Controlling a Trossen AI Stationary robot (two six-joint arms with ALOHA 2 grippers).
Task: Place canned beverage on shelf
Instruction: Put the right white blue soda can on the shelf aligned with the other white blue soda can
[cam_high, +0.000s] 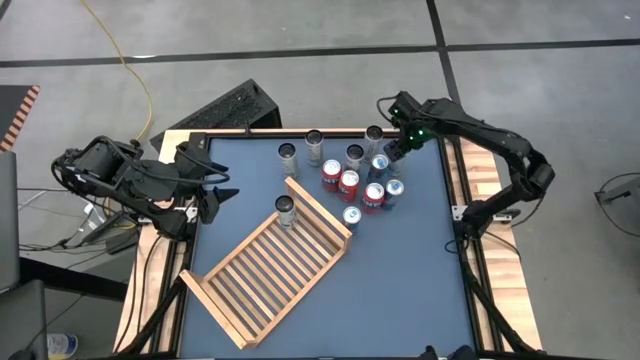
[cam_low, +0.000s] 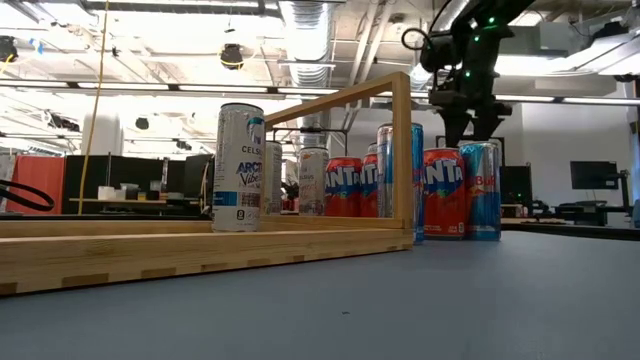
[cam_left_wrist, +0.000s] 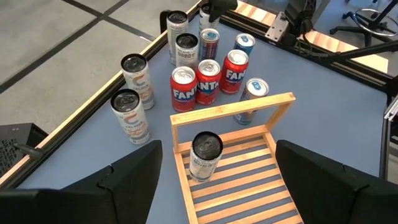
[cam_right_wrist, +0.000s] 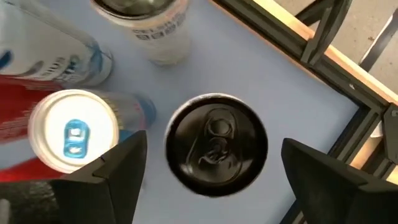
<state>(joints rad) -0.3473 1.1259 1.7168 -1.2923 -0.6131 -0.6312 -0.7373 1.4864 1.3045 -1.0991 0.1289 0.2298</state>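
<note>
You have one can (cam_high: 285, 208) standing on the shelf (cam_high: 268, 268) at centre frame. The rest cluster upper centre. Your right gripper (cam_high: 397, 146) hovers wide above a black-topped can (cam_right_wrist: 216, 144); your left gripper (cam_high: 213, 195) waits open at left.

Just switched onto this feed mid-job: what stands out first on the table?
The slatted wooden shelf lies flat and askew on the blue table, with one tall white can standing at its far end. Behind it stands a cluster of red, blue and silver cans. The right gripper hovers over that cluster, jaws open above a black-topped can.
</note>
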